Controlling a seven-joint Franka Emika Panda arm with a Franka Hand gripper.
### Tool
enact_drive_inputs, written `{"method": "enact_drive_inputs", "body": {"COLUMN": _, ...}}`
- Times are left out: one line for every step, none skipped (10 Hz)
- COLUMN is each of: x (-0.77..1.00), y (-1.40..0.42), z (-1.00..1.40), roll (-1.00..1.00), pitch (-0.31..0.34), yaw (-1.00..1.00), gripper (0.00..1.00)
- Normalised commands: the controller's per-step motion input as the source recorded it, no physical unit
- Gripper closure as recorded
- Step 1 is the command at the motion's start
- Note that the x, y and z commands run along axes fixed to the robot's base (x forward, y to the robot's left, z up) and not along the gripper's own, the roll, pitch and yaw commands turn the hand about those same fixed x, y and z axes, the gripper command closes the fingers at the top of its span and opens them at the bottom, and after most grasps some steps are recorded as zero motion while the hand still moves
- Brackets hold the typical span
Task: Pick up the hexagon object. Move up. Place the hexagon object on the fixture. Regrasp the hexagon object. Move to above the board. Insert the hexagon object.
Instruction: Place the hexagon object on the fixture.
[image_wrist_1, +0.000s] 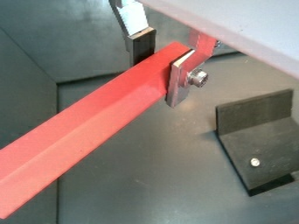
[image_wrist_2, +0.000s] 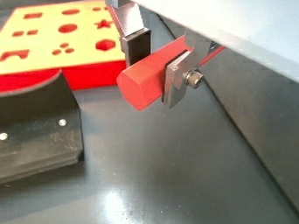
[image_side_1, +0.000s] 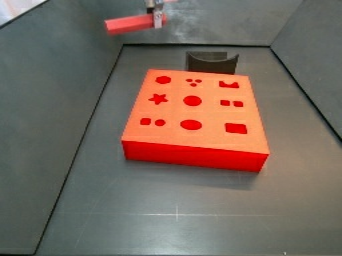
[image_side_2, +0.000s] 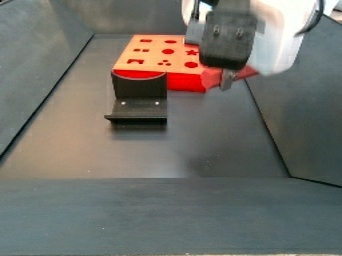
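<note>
Red-pink prism bar (image_wrist_1: 87, 118) clamped in silver two-finger gripper (image_wrist_1: 162, 59); dark notched fixture (image_wrist_2: 35, 127) and red-orange holed board (image_side_1: 194, 118) below, apart, path unobstructed.

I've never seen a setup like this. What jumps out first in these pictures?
Most striking is the big red-orange board with shaped holes, lying flat in the middle of the dark floor. Next is the red hexagon object, a long bar clamped between the pincer's silver fingers and held in the air, off the board. A small dark fixture stands on the floor just beside the board.
</note>
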Motion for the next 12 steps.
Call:
{"method": "enact_drive_inputs", "body": {"x": -0.03, "y": -0.01, "z": 1.0, "roll": 0.11, "pitch": 0.092, "yaw": 0.02, "gripper": 1.0}}
{"method": "enact_drive_inputs", "body": {"x": -0.03, "y": 0.0, "z": 0.85, "roll": 0.1, "pitch": 0.087, "yaw": 0.02, "gripper": 1.0}}
{"method": "enact_drive_inputs", "body": {"x": -0.02, "y": 0.0, "z": 0.72, "roll": 0.08, "pitch": 0.085, "yaw": 0.01, "gripper": 1.0}}
{"method": "enact_drive_inputs", "body": {"x": -0.01, "y": 0.01, "z": 0.53, "roll": 0.07, "pitch": 0.087, "yaw": 0.01, "gripper": 1.0}}
{"method": "enact_drive_inputs", "body": {"x": -0.01, "y": 0.0, "z": 0.44, "roll": 0.07, "pitch": 0.094, "yaw": 0.01, "gripper": 1.0}}
{"method": "enact_drive_inputs", "body": {"x": 0.0, "y": 0.01, "z": 0.25, "roll": 0.07, "pitch": 0.101, "yaw": 0.01, "gripper": 1.0}}
{"method": "enact_drive_inputs", "body": {"x": 1.0, "y": -0.74, "z": -0.09, "roll": 0.01, "pitch": 0.002, "yaw": 1.0, "gripper": 1.0}}
{"method": "enact_drive_inputs", "body": {"x": 1.0, "y": -0.73, "z": -0.15, "roll": 0.02, "pitch": 0.006, "yaw": 1.0, "gripper": 1.0}}
{"method": "enact_drive_inputs", "body": {"x": 1.0, "y": -0.67, "z": -0.15, "roll": 0.02, "pitch": 0.005, "yaw": 1.0, "gripper": 1.0}}
{"method": "enact_drive_inputs", "body": {"x": 1.0, "y": -0.56, "z": -0.13, "roll": 0.01, "pitch": 0.007, "yaw": 1.0, "gripper": 1.0}}
{"method": "enact_drive_inputs", "body": {"x": 1.0, "y": -0.52, "z": -0.13, "roll": 0.01, "pitch": 0.011, "yaw": 1.0, "gripper": 1.0}}
{"method": "enact_drive_inputs", "body": {"x": 1.0, "y": -0.45, "z": -0.12, "roll": 0.01, "pitch": 0.017, "yaw": 1.0, "gripper": 1.0}}
